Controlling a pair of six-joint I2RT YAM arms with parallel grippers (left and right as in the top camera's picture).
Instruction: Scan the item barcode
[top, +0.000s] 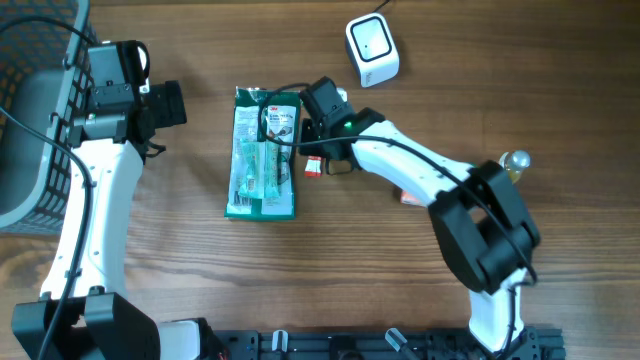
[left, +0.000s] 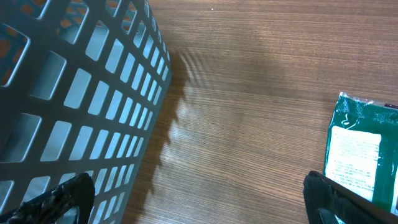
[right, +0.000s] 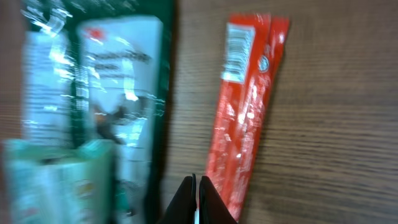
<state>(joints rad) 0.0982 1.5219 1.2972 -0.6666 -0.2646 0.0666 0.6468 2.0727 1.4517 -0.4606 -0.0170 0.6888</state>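
- Far left, the basket (top: 28, 150) runs off the overhead frame's edge; you see only part of its lattice wall and grey floor, with cables crossing its top.
- Your left gripper (top: 168, 104) hangs over bare table (top: 200, 280) between the basket and the green packet (top: 262, 155). In the left wrist view only the two dark fingertips (left: 68, 194) show, one in each bottom corner, spread wide with nothing between them.
- The green packet lies flat near the table's middle. The left wrist view cuts it off at the right edge, and in the right wrist view its print is too blurred to read.
- Your right gripper (right: 198, 198) is down at the table just right of the green packet, its fingers (right: 211, 205) pressed together. You cannot tell whether they pinch anything.
- The red stick packet (right: 249, 106) is just beside the green packet's right edge. From overhead the right arm hides all but a small red end. A pale patch near its top may be the barcode, but blur defeats it.
- The white scanner (top: 372, 48) stands at the upper edge of the table, well apart from both packets.
- An orange thing (top: 410, 197) peeks from under the right arm, mostly hidden.
- A small gold object (top: 517, 160) sits far right, too small to identify.
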